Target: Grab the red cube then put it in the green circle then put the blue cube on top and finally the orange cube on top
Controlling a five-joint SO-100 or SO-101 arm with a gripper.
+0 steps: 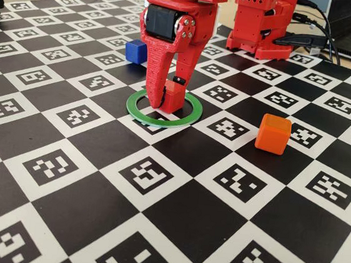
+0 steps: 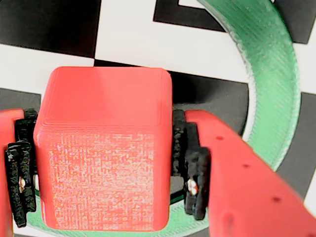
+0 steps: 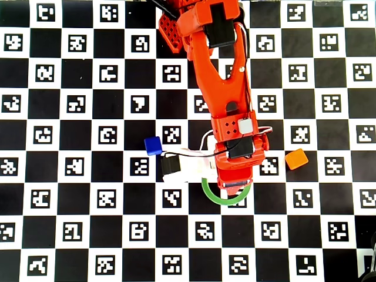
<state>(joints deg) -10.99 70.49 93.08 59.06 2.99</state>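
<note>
Gripper (image 1: 168, 100) clamped on red cube (image 2: 103, 148) btwn pads (image 2: 190, 163), low inside green ring (image 1: 164, 108) w/ rim just beyond right finger; risk: opening unevenly or lifting askew could drag cube onto rim.

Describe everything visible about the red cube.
The small matte red plastic cube has plain faces with fine layered print lines and slightly rounded edges, clear in the wrist view. It sits upright inside the thin flat green plastic ring, at or just above the checkered mat; contact is unclear. The red claw is shut on it, black-padded fingers pressing opposite sides. The arm hides it from overhead.
</note>
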